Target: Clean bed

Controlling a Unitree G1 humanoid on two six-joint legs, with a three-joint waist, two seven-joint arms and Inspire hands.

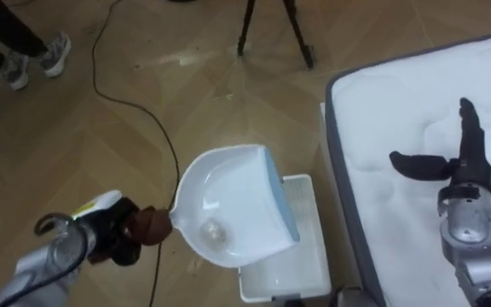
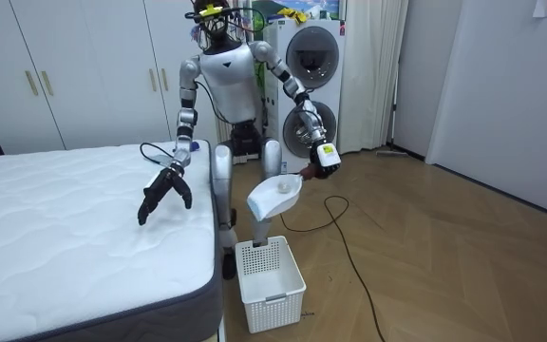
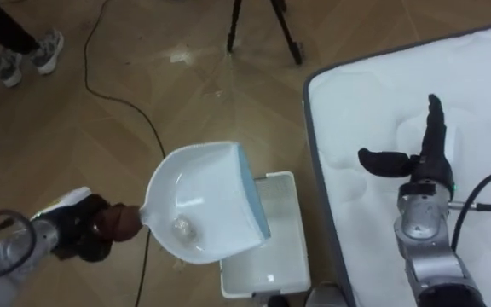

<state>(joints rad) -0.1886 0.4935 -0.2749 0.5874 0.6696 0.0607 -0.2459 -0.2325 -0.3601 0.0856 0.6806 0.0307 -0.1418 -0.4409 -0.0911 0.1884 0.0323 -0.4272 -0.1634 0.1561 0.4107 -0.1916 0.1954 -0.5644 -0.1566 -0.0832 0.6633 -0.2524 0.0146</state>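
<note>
My left hand (image 1: 109,232) is shut on the brown handle (image 1: 150,226) of a white dustpan (image 1: 233,200), held tilted, lip down, over a white plastic basket (image 1: 314,247) on the floor beside the bed. A small crumpled white scrap (image 1: 214,230) lies in the pan near the handle end. My right hand (image 1: 465,162) hovers open over the white quilted mattress (image 1: 399,111), fingers straight and thumb spread, holding nothing. In the room view I stand at the bed's corner, the dustpan (image 2: 275,193) above the basket (image 2: 272,275) and the right hand (image 2: 162,193) over the bed (image 2: 55,218).
A dark cable (image 1: 143,111) runs across the wooden floor past the basket. Tripod legs (image 1: 271,30) stand ahead, and a person's feet (image 1: 32,60) show at the far left. A washing machine (image 2: 316,76) and white wardrobes (image 2: 65,66) stand behind me.
</note>
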